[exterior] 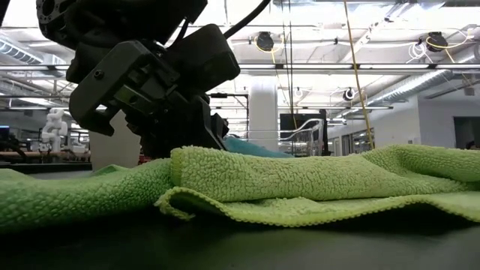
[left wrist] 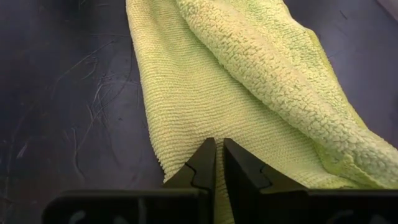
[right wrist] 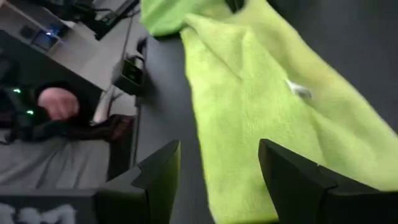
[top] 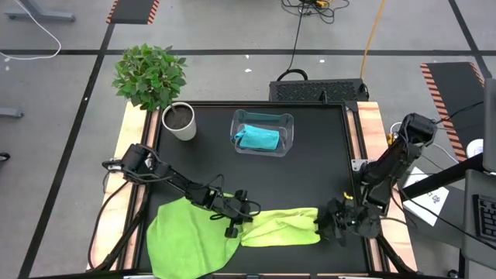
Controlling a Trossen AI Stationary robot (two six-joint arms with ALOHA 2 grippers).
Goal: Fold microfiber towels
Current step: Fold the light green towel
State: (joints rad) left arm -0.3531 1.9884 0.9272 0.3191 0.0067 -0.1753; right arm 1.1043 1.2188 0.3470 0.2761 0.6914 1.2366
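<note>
A pale yellow-green towel (top: 283, 226) lies bunched in a long band at the table's near edge, one layer lapped over another (exterior: 300, 180). A bright green towel (top: 186, 242) lies spread to its left, its edge under the pale towel's left end. A turquoise towel (top: 259, 138) sits in the clear bin (top: 288, 124). My left gripper (top: 235, 221) is shut on the pale towel's left end. My right gripper (top: 325, 221) is open at the pale towel's right end, one finger (right wrist: 163, 163) on either side of the cloth (right wrist: 249, 106). My left gripper (left wrist: 219, 155) pinches the pale towel's left-end edge (left wrist: 186, 158) between its two fingers, coming low and slanting from the table's left. One layer or several, I cannot tell. The towel lies slack on the table. Whether my right gripper touches the cloth I cannot tell.
A white pot (top: 180, 122) with a leafy plant (top: 149, 75) stands at the far left of the black table (top: 310, 178). The bin stands at the far middle. Wooden strips (top: 370, 124) run along the table's sides.
</note>
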